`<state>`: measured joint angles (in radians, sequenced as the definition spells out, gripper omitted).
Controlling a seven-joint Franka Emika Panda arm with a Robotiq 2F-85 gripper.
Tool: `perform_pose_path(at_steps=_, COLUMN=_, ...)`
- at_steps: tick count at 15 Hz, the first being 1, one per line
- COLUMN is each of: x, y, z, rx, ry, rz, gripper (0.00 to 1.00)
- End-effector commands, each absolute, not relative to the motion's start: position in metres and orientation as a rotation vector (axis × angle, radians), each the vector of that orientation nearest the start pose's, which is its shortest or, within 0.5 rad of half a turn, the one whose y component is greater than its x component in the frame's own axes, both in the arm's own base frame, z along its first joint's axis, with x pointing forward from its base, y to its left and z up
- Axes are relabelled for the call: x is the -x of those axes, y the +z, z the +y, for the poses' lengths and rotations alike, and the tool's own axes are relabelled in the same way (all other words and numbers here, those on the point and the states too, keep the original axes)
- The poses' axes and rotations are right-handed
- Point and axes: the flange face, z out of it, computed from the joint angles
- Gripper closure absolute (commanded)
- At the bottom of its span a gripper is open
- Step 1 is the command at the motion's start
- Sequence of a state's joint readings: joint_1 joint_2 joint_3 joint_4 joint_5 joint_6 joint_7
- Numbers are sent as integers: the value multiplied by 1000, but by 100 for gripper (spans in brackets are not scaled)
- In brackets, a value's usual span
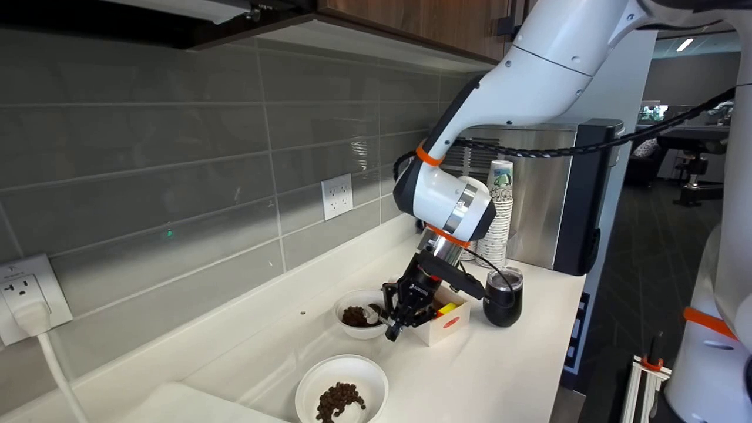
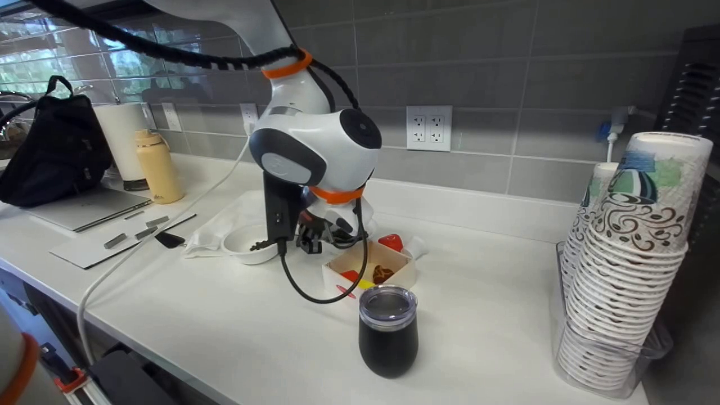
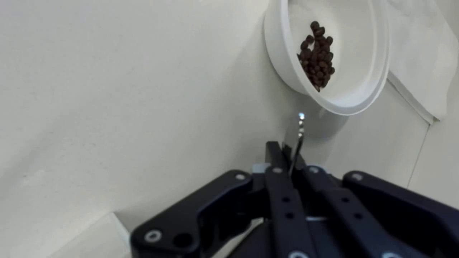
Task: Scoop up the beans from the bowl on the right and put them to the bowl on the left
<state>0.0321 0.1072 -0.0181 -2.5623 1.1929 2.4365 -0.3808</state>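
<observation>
A white bowl [image 1: 308, 405] near the white cloth holds a small heap of dark beans [image 1: 339, 401]; this bowl [image 3: 281, 53] also shows in the wrist view, and in an exterior view [image 2: 251, 257]. A second white bowl [image 1: 359, 333] with dark beans [image 1: 354, 317] stands farther back by the wall; the arm hides it in an exterior view. My gripper [image 1: 392, 332] is shut on a spoon [image 1: 371, 315], whose head appears over or in the back bowl. In the wrist view the gripper [image 3: 288, 154] grips the thin metal spoon handle [image 3: 300, 130] seen edge-on; its head is hidden.
A white box [image 1: 437, 329] with snacks stands beside the gripper, and a black tumbler [image 1: 503, 298] near it. Stacked paper cups [image 2: 624, 270] stand by the steel machine [image 1: 540, 200]. A white cloth [image 1: 200, 405] lies beside the near bowl. The tiled wall [image 1: 147, 147] bounds the counter.
</observation>
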Motion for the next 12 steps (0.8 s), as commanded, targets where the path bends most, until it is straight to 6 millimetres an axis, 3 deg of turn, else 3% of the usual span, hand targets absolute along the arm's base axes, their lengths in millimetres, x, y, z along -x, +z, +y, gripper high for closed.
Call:
perform_pose_path(at_steps=1, x=-430, y=230, z=-12, rx=2364, ry=194, rz=761, gripper=99)
perform_pose_path(at_steps=7, x=-451, y=246, z=-25, rx=2386, ry=236, rz=671, gripper=99)
perform_pose_path(at_steps=12, x=-467, y=242, z=-21, rx=2482, ry=285, rz=613, gripper=99)
